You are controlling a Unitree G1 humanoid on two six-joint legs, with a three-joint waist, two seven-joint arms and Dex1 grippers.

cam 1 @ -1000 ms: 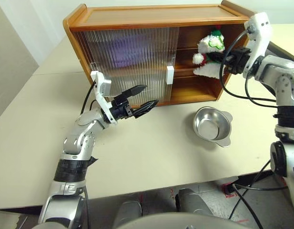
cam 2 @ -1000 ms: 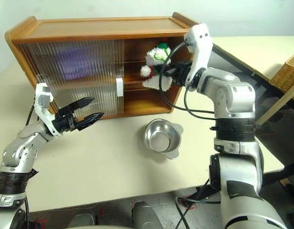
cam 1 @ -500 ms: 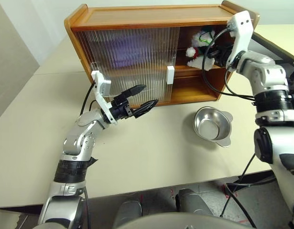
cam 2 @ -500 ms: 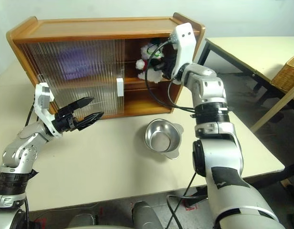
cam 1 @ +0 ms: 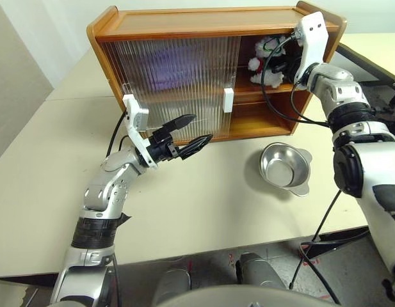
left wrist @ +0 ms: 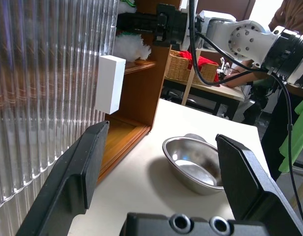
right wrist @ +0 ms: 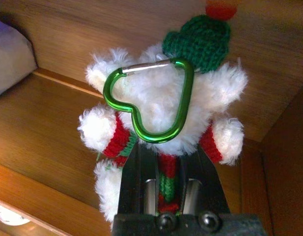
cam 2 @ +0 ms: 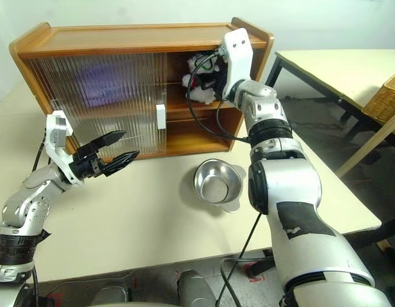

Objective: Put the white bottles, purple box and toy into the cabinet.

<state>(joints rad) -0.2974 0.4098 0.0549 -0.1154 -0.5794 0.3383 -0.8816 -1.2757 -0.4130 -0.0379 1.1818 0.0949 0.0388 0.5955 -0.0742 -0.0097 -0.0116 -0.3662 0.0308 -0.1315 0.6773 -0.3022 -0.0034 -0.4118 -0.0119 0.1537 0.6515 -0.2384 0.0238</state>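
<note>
Black fingers of the right gripper (right wrist: 168,162) are clamped on the toy (right wrist: 163,115), pinching its red-and-green scarf from below; fluffy white body bulges out on both sides of the fingers. A green heart-shaped carabiner (right wrist: 149,101) hangs across the plush front, green knit hat with a red top above it. Right gripper and toy sit inside the cabinet (cam 1: 203,25), in the open right-hand bay at upper-shelf level, toy just above the upper shelf board (cam 1: 258,94); contact with the board can't be confirmed. Purple box (right wrist: 11,59) shows at the edge of the right wrist view, on the same shelf beside the toy, and as a lilac blur behind the ribbed sliding door (cam 1: 175,83). Door covers the left and middle of the cabinet front, white handle (cam 1: 228,100) at its right edge. Left gripper (cam 1: 189,133) hovers over the table (cam 1: 203,204) in front of the door, jaws spread wide, nothing between them, pointing toward the cabinet's lower right. Steel bowl (cam 1: 285,168) sits empty on the table, right of the left gripper and in front of the open bay. Wicker basket (cam 2: 386,96) at the far right, off the table.
</note>
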